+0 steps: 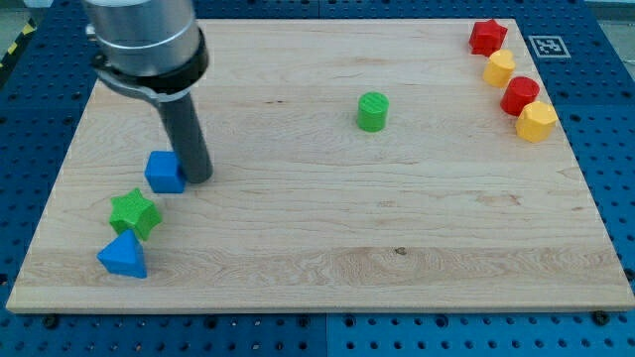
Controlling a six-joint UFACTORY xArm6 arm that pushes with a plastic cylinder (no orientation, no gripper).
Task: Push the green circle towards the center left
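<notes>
The green circle (373,111), a short green cylinder, stands on the wooden board (327,238) a little right of the middle, toward the view's top. My tip (199,178) rests on the board far to the circle's left, touching or just beside the right side of a blue cube (165,172). The rod rises from there to the arm's grey body at the view's top left.
A green star (134,213) and a blue triangle (124,256) lie below the blue cube at the left. At the top right stand a red star (487,37), a yellow block (499,68), a red block (519,95) and a yellow block (537,122).
</notes>
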